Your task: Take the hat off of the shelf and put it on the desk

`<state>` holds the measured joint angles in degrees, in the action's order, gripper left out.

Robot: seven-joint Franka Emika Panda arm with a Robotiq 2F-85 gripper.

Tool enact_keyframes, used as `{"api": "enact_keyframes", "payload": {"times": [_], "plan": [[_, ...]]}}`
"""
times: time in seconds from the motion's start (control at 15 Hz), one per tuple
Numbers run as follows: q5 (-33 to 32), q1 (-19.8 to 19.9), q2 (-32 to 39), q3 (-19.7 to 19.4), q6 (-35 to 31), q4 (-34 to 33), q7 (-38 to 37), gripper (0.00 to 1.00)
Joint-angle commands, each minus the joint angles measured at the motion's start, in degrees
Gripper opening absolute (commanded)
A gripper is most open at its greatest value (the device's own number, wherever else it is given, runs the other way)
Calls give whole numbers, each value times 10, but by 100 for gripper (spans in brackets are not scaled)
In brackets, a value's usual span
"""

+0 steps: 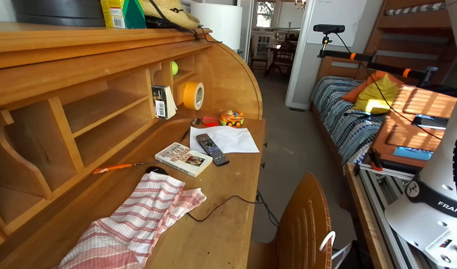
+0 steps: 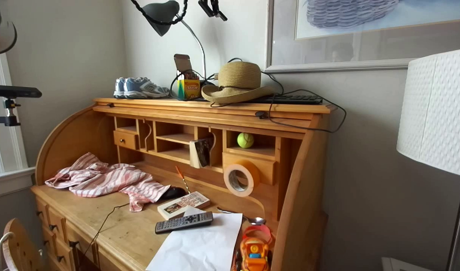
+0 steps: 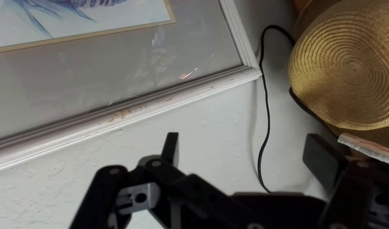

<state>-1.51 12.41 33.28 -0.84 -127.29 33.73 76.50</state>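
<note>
The tool (image 3: 245, 152) is spread wide, nothing between its jaws. The straw sun hat (image 2: 238, 79) rests crown-up on the top shelf (image 2: 158, 104), lower than the tool; wrist view: upper right.

"What is seen past the front edge of the desk (image 1: 213, 243)?"

"Grey floor (image 1: 284, 145) and a bed (image 1: 335, 108) spread with stripes; a wooden chair (image 1: 303, 220) is set at that edge."

"And beyond the back edge?"

"A framed picture (image 2: 369, 35) is hung on a pale wall (image 2: 361, 169), and a white-shaded lamp (image 2: 437, 113) is placed beyond the curved side edge."

"The light?"

"A far window (image 1: 265, 15) is brightly lit; a yellow cushion (image 1: 370, 98) is partly sunlit."
</note>
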Motion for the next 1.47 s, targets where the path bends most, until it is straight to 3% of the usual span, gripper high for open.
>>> {"api": "enact_keyframes", "payload": {"times": [0.0, 0.2, 0.33, 0.53, 0.8, 1.2, 1.4], "plan": [[0, 0, 0, 0, 0, 0, 0, 100], [-78, -31, 11, -64, -33, 3, -87, 100], [-111, -41, 13, -93, -17, 11, -123, 100], [-143, -52, 16, -118, 3, 34, -130, 100], [-135, -64, 3, -112, 37, 84, -119, 100], [-21, -51, -66, -19, 91, 151, -82, 100], [-10, -50, -86, -18, 140, 187, -101, 100]]}}
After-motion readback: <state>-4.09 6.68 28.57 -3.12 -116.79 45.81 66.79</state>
